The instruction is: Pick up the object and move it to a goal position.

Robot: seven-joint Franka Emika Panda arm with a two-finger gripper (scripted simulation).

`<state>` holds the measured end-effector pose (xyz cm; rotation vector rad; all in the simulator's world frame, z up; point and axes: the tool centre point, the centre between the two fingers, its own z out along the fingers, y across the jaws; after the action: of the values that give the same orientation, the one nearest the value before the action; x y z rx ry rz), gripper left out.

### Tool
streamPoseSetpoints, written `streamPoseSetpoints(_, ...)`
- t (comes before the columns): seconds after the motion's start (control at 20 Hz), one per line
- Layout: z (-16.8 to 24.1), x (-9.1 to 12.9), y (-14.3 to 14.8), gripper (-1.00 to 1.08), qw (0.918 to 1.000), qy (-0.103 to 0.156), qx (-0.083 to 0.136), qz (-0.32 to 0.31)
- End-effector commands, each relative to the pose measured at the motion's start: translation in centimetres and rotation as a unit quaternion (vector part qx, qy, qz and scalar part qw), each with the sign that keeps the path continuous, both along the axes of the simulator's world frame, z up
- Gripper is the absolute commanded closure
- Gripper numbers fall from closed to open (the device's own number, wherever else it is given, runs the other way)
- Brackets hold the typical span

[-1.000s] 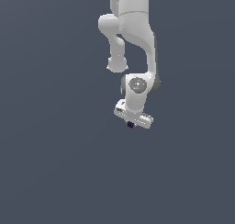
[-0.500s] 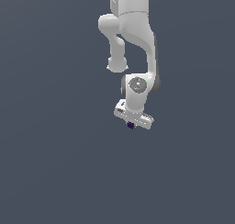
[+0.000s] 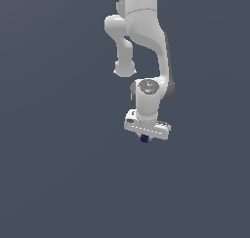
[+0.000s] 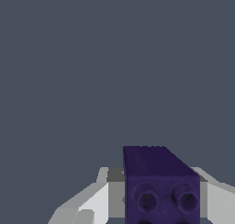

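Observation:
A small dark purple block, the object [image 3: 144, 138], hangs just under the white hand of the arm in the exterior view. My gripper [image 3: 144, 137] is shut on it, with the fingers mostly hidden behind the hand's body. In the wrist view the object [image 4: 158, 184] fills the space between my two grey-white fingers [image 4: 94, 201], and its near face shows two round hollows. Nothing marks a goal position in either view.
The white arm [image 3: 146, 42] comes down from the top of the exterior view. Behind and around it is only a flat, plain blue-grey ground [image 3: 58, 159].
The gripper with the purple object has shifted slightly down and to the right in the exterior view; the hand has also turned a little.

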<state>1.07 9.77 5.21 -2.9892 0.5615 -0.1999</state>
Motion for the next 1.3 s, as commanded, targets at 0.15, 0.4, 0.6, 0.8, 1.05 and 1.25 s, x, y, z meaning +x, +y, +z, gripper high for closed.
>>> streamPoseSetpoints(0.15, 3.4, 3.9, 2.0, 1.08, 0.9966, -0.066, 0.026, 0.043)
streamPoseSetpoints(0.4, 7.4, 7.2, 4.1, 1.08, 0.9861, -0.131, 0.052, 0.087)
streamPoseSetpoints(0.6, 10.7, 9.2, 5.8, 1.08, 0.9740, -0.179, 0.071, 0.119)
streamPoseSetpoints(0.8, 13.7, 10.5, 7.2, 1.08, 0.9605, -0.220, 0.088, 0.146)
streamPoseSetpoints(1.05, 17.2, 11.5, 8.7, 1.08, 0.9427, -0.263, 0.106, 0.176)
streamPoseSetpoints(1.25, 19.8, 11.9, 9.7, 1.08, 0.9278, -0.294, 0.119, 0.197)
